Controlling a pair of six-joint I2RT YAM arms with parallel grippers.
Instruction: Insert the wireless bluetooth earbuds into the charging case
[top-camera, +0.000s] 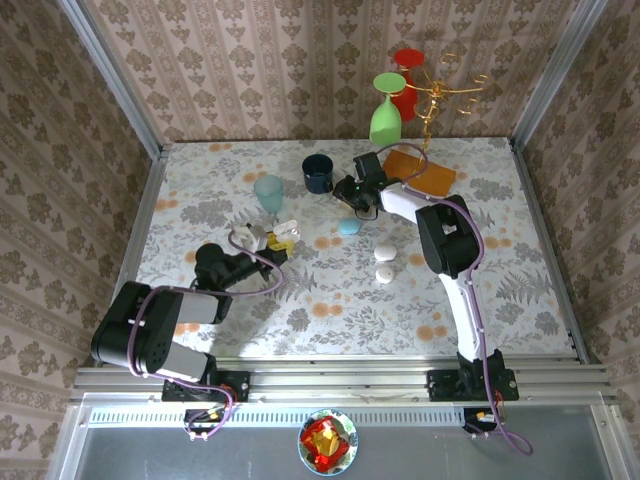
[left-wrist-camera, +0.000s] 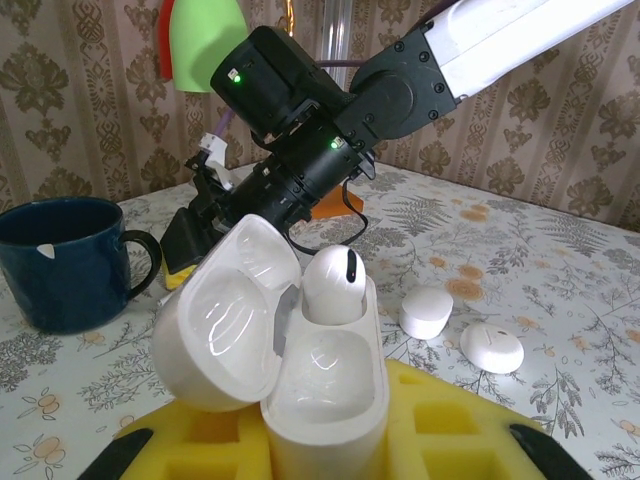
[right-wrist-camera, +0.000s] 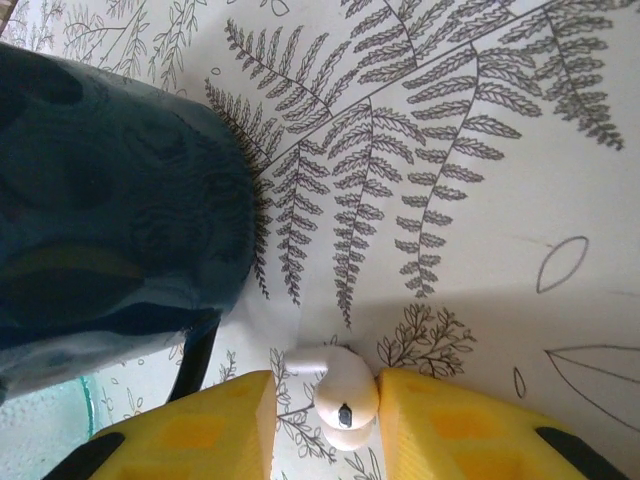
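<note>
The white charging case (left-wrist-camera: 330, 400) stands with its lid open, and my left gripper (left-wrist-camera: 325, 445) is shut on it between yellow foam pads (left-wrist-camera: 450, 430). One white earbud (left-wrist-camera: 333, 285) sits in the case's far slot; the near slot is empty. A second earbud (right-wrist-camera: 345, 395) lies on the table beside the dark blue mug (right-wrist-camera: 110, 200). My right gripper (right-wrist-camera: 325, 430) is open around this earbud: the right pad touches it, the left pad stands a small gap away. From above, the left gripper (top-camera: 283, 238) is mid-table and the right gripper (top-camera: 347, 190) is near the mug (top-camera: 318, 172).
A teal cup (top-camera: 268, 192) stands left of the mug. A small blue object (top-camera: 348, 226) and two white round pieces (top-camera: 384, 263) lie right of the case. An orange block (top-camera: 418, 170) and a gold rack with green (top-camera: 386, 110) and red cups are at the back.
</note>
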